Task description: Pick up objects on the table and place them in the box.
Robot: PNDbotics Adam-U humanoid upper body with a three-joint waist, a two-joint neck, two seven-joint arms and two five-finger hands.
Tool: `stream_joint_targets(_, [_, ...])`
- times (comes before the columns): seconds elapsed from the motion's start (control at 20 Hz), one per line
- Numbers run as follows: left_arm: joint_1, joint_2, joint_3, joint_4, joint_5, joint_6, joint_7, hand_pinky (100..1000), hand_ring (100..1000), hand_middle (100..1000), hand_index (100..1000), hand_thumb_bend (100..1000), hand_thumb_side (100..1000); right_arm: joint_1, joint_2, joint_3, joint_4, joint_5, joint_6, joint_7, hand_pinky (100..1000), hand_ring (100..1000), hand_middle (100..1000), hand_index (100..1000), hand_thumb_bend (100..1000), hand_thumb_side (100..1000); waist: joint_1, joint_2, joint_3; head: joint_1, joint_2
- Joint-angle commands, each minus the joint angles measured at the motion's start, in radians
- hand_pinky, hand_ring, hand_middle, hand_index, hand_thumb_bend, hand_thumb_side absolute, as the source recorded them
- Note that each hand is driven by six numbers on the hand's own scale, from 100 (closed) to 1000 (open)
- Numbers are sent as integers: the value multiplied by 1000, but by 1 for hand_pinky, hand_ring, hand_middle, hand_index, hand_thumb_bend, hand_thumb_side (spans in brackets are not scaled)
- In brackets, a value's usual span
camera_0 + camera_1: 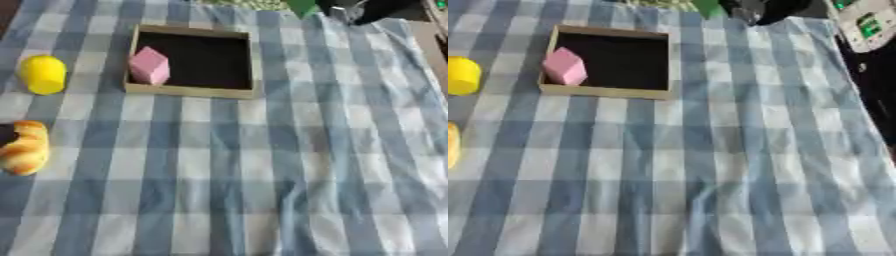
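Box (193,91) with pink block (150,65) inside; robot hand (354,10) at far edge, fingers indiscernible.

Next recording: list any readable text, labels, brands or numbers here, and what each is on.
No legible text anywhere in either view.
Pale device with green patches at the far right edge: any markings are too blurred to read.
Pink block, shallow wooden box with dark floor, yellow rounded object, golden croissant-like item and blue checked cloth: no markings visible.
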Motion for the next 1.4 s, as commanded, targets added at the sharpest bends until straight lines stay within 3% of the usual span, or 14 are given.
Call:
stream_joint_targets(0.05, [-17, 8, -5, -27, 21, -3, -6, 1000, 870, 807, 839, 100, 553, -62, 53, 16, 7, 7, -7, 59, 895, 978, 221, 773, 100, 237, -8, -44, 11, -21, 8])
stream_joint_targets(0.35, [-58, 8, -18, -30, 65, -21, -21, 1000, 869, 805, 839, 100, 563, -128, 169, 16, 145, 138, -36, 75, 900, 982, 227, 773, 100, 244, -5, -51, 41, -40, 15])
stream_joint_targets(0.65, [-98, 7, -26, -30, 109, -40, -33, 1000, 869, 805, 838, 100, 573, -148, 234, -2, 239, 271, -78, -1, 890, 977, 227, 774, 100, 265, -4, -54, 61, -57, 13])
stream_joint_targets(1.1, [-120, 0, -31, -30, 137, -45, -43, 1000, 869, 804, 838, 100, 571, -126, 269, -10, 318, 427, -123, -94, 895, 979, 246, 776, 100, 280, -9, -45, 76, -74, 15])
stream_joint_targets(1.4, [-117, -5, -31, -30, 129, -37, -49, 1000, 871, 806, 839, 100, 569, -115, 282, -10, 352, 459, -150, -116, 910, 994, 265, 795, 100, 260, -12, -40, 80, -74, 12])
